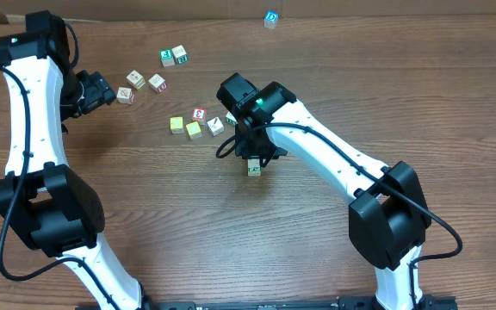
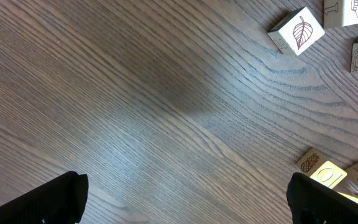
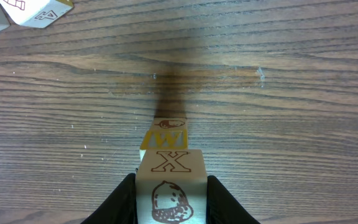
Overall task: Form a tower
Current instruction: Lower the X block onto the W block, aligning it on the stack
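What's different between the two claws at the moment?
The left gripper has its jaws wide open; the right gripper has its jaws closed on a cube marked X. The left gripper holds nothing and hangs over the table near a leaf-printed cube; the right gripper has its cube just above a yellow W cube. Both are black, two-fingered and point down.

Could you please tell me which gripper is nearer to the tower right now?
Right. The right gripper is at the tower, closed on its top X cube; the left gripper hangs open far off, near loose cubes.
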Robot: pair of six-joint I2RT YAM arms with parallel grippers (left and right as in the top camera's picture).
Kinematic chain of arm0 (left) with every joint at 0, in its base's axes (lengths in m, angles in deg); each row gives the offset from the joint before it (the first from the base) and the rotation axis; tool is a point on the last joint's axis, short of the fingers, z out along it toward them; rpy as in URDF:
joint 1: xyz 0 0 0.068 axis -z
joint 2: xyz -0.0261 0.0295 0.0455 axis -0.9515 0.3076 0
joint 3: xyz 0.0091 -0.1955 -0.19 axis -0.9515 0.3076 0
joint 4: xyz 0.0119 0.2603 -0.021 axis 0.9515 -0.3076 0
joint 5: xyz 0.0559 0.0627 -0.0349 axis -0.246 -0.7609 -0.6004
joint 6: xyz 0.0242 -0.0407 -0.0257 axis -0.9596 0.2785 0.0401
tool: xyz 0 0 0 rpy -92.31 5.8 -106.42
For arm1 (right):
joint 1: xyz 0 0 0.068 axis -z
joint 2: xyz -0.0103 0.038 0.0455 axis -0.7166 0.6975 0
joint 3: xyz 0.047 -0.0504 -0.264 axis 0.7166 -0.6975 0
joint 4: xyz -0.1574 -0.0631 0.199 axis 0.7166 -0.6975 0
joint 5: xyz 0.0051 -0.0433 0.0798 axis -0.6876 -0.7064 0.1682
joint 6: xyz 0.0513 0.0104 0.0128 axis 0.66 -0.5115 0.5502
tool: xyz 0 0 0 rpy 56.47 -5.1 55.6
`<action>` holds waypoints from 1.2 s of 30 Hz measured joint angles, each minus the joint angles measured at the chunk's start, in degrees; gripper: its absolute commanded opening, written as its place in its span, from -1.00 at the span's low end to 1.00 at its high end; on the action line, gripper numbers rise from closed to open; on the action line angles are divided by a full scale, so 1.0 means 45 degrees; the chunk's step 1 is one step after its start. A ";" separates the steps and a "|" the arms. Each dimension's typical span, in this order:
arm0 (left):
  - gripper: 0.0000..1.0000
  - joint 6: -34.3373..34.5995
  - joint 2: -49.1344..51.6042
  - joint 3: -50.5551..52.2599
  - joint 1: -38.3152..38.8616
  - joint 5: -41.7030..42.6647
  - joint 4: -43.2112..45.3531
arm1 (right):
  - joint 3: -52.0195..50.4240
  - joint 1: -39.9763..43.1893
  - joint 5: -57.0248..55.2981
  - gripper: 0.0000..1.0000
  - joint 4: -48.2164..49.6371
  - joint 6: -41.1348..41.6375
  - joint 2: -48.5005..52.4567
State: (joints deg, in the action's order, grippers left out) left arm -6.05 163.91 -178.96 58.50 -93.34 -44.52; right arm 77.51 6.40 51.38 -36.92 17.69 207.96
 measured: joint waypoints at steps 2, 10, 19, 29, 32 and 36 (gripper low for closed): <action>0.99 0.0000 0.0000 0.0000 0.0000 0.0000 0.0000 | 0.0000 -0.0019 0.0000 -0.42 -0.0005 0.0000 0.0000; 0.99 0.0000 0.0000 0.0000 0.0000 0.0000 0.0000 | 0.0000 -0.0282 -0.0024 -0.42 0.0005 0.0049 0.0000; 0.99 0.0000 0.0000 0.0000 0.0000 0.0000 0.0000 | 0.0000 -0.0345 -0.0068 -0.42 0.0010 0.0049 0.0000; 0.99 0.0000 0.0000 0.0000 0.0000 0.0000 0.0000 | 0.0000 -0.0340 -0.0175 -0.41 -0.0005 0.0049 0.0000; 0.99 0.0000 0.0000 0.0000 0.0000 0.0000 0.0000 | 0.0000 -0.0345 -0.0214 -0.41 0.0005 0.0044 0.0000; 0.99 0.0000 0.0000 0.0000 0.0000 0.0000 0.0000 | -0.0097 -0.0340 -0.0291 -0.41 0.0058 0.0039 0.0000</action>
State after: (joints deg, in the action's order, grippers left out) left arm -6.05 163.91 -178.96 58.50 -93.34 -44.52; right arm 77.07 4.87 50.07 -36.66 17.87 207.96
